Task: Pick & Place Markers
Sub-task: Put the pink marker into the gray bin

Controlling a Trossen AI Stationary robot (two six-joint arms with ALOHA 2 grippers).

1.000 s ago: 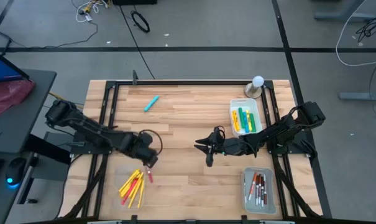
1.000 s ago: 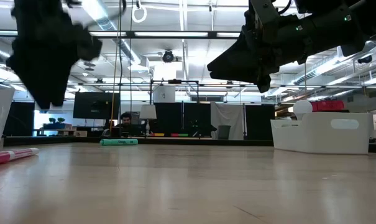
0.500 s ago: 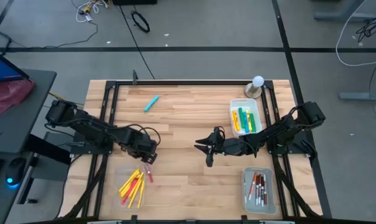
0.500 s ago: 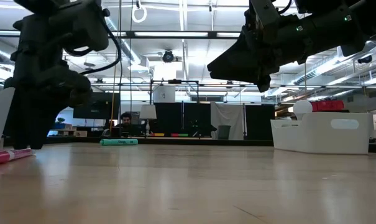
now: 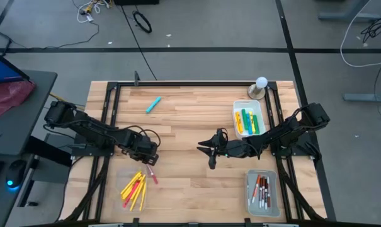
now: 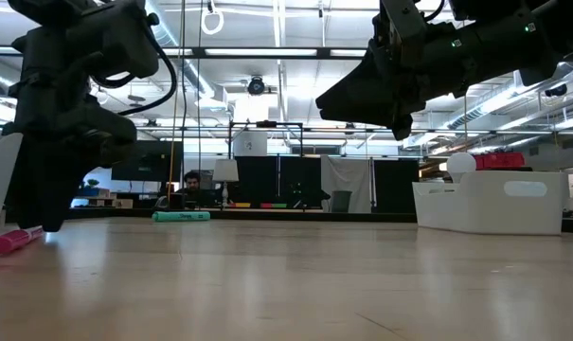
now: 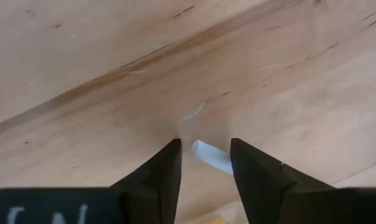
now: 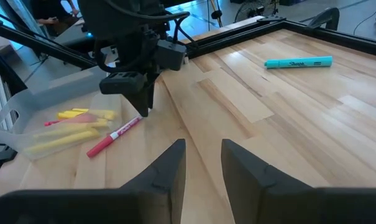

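A red-pink marker (image 5: 153,177) (image 8: 115,137) lies flat on the wood beside the left clear tray (image 5: 123,178), which holds yellow and red markers (image 5: 133,191). My left gripper (image 5: 149,159) (image 7: 204,168) points down, open, its tips at the table astride the marker's pale end (image 7: 212,157). A light blue marker (image 5: 153,104) lies near the far edge. The right tray (image 5: 237,113) holds green and yellow markers. The near-right tray (image 5: 271,181) holds red, brown and dark ones. My right gripper (image 5: 209,151) (image 8: 203,165) hovers open at mid-table. My left gripper comes from above, pointing down, with one finger on each side of the red marker's pale end (image 7: 203,151), which lies on the table. Whether either finger (image 7: 247,168) touches the marker, I cannot tell.
A white ball on a round stand (image 5: 260,87) sits at the far right corner. Black frame rails (image 5: 108,113) run along the table's left, far and right sides. Bare wood lies between the two arms.
My left gripper has come down from above the table until its tips stand at the wood by the red marker, drawing slightly toward the left edge. The marker has turned a little on the table. My right arm has kept still.
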